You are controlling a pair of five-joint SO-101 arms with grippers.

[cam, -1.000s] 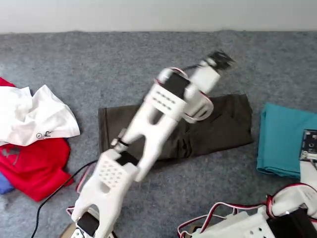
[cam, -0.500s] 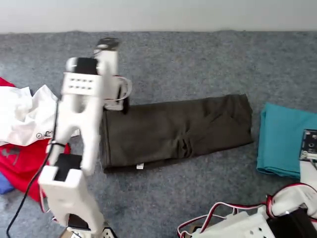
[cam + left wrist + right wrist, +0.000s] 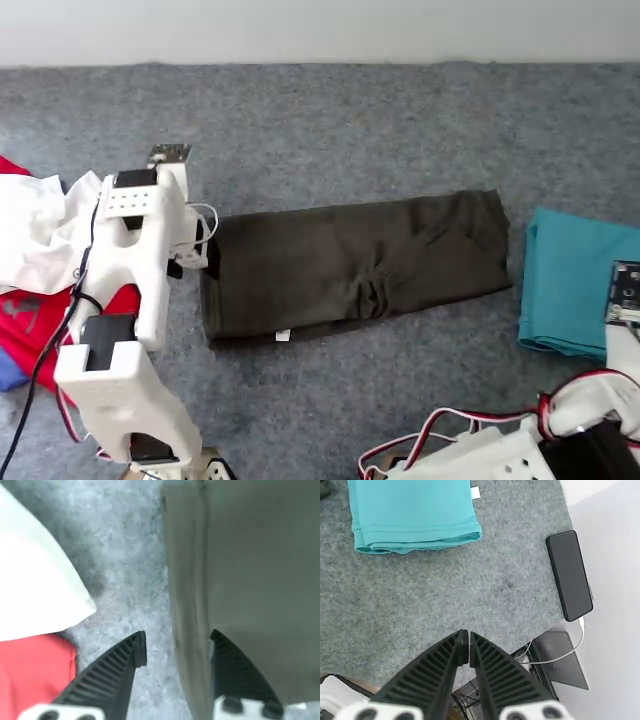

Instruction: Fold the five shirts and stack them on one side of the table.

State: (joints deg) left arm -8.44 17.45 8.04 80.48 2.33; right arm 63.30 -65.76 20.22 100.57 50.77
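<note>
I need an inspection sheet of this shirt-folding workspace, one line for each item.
Surface: grey mat.
Job's things: olive shirt folded long, mid-mat; teal shirt folded, apart; white shirt crumpled on red shirt; blue cloth at the edge.
Clutter: black phone at the mat's edge.
End effectors: left end effector open, straddling the olive shirt's edge; right end effector shut above the mat.
Cables: white cable at the phone; red, white and black wires by an arm's base.
Surroundings: white wall behind the mat.
</note>
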